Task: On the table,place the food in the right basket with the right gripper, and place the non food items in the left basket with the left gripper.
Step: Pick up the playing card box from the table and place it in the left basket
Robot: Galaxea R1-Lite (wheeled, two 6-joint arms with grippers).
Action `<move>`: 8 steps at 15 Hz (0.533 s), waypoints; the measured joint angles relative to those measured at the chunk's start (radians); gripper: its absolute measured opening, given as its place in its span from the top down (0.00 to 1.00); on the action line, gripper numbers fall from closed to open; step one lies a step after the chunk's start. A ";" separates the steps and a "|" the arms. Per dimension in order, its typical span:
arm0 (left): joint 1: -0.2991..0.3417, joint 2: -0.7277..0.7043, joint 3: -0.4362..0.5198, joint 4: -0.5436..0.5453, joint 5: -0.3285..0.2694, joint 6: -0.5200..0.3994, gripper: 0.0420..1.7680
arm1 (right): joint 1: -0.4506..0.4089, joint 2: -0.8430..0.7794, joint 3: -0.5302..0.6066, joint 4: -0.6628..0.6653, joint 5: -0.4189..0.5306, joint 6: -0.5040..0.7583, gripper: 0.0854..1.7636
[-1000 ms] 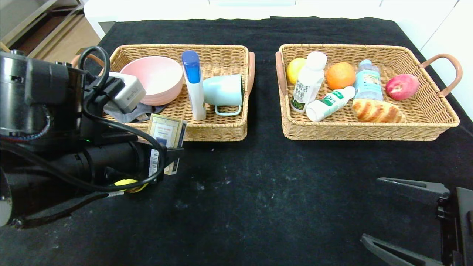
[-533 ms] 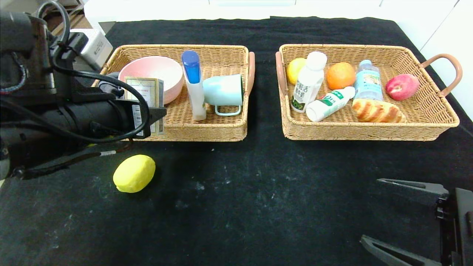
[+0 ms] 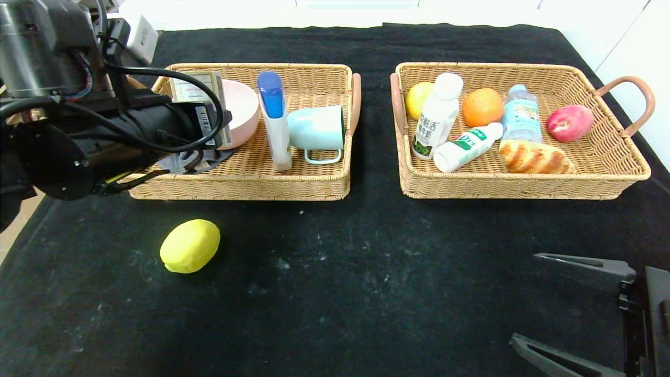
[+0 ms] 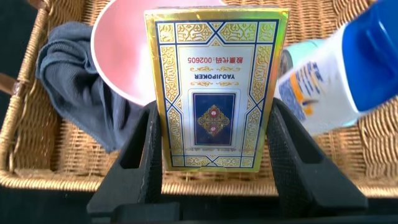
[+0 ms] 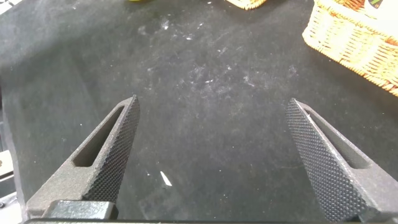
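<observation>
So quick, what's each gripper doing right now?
Left gripper: shut on the playing card box, over the left basket.
Right gripper: open, empty.

My head camera looks forward and down over both baskets. My left wrist camera sits close above the left basket; my right wrist camera faces the table, both within the head view.

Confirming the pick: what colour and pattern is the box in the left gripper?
Card box: gold ornate border, dark blue centre panel. Best in the left wrist view.
</observation>
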 joint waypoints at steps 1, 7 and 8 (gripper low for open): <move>0.008 0.016 -0.017 -0.016 0.000 0.000 0.43 | 0.000 0.000 0.000 0.000 0.000 -0.002 0.03; 0.046 0.096 -0.092 -0.127 -0.001 0.008 0.43 | 0.000 0.006 0.004 0.000 0.000 -0.009 0.03; 0.051 0.108 -0.104 -0.133 -0.002 0.010 0.43 | 0.000 0.007 0.005 0.000 0.000 -0.009 0.03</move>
